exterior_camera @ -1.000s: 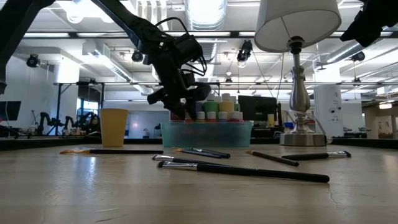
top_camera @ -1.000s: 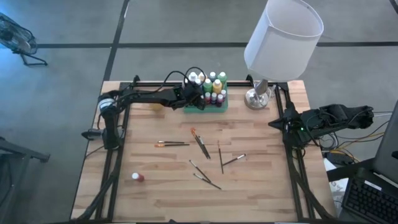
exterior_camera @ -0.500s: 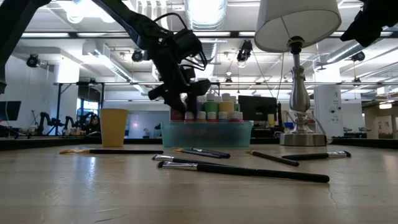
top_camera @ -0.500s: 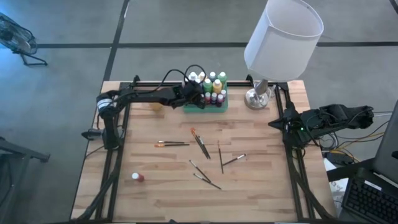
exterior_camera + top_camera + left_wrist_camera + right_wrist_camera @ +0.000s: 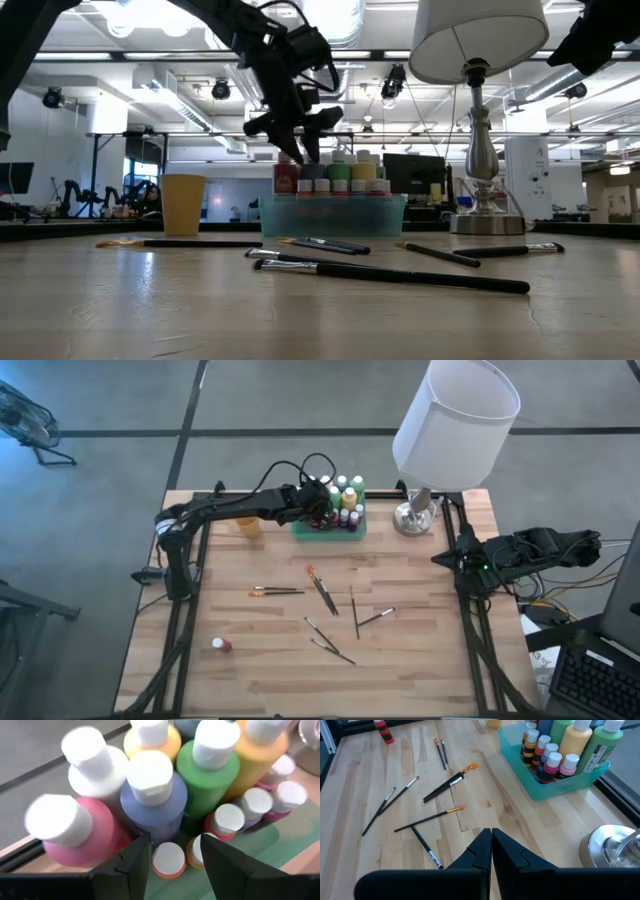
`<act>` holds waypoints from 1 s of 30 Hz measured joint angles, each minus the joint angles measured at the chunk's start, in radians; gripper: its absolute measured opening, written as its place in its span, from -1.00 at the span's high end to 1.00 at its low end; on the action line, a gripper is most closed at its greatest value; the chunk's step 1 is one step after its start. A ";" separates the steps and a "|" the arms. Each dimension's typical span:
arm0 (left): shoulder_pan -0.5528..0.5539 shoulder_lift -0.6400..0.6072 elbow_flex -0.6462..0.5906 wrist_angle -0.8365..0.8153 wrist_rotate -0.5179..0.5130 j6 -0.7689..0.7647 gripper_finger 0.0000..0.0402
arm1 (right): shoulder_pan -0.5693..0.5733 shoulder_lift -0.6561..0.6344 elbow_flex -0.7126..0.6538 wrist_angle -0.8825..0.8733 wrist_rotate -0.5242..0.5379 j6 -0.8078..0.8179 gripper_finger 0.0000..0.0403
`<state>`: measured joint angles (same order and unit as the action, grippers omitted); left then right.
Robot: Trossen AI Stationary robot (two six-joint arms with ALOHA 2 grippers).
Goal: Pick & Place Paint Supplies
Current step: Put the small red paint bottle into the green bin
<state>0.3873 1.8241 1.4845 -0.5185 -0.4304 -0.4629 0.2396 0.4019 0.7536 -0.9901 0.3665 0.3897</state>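
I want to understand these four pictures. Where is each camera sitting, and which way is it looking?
High view: above the table, looking straight down; shows both arms, the left gripper at the green tray, the right gripper waiting at the table's edge.
Low view: at table-top height, looking level across at the brushes and tray; the left arm comes down from above.
Left wrist view: on the left arm, looking down at the paint bottles past its open fingers.
Right wrist view: on the right arm, looking across the table past its shut fingers.
All four views show the bottles.

Pale wooden table (image 5: 430, 660), translucent plastic tray (image 5: 333, 215), glossy metal lamp base (image 5: 612, 847)
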 joint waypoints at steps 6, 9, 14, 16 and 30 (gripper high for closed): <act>-0.023 -0.002 0.086 -0.062 -0.002 0.031 0.12 | 0.000 0.000 0.000 0.000 0.000 0.000 0.96; -0.038 -0.002 0.122 -0.060 -0.006 0.044 0.12 | 0.000 0.000 0.000 0.000 0.000 0.000 0.96; -0.059 -0.002 0.172 -0.073 -0.008 0.048 0.12 | 0.000 0.000 0.000 0.000 0.000 0.000 0.96; -0.066 -0.005 0.195 -0.086 -0.008 0.055 0.12 | 0.000 0.000 0.000 0.000 0.000 0.000 0.96; -0.129 -0.094 0.283 -0.086 -0.008 0.130 0.15 | 0.000 0.000 0.000 0.000 0.000 0.000 0.96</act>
<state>0.2587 1.7306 1.7676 -0.6049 -0.4385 -0.3324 0.2396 0.4022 0.7536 -0.9900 0.3664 0.3897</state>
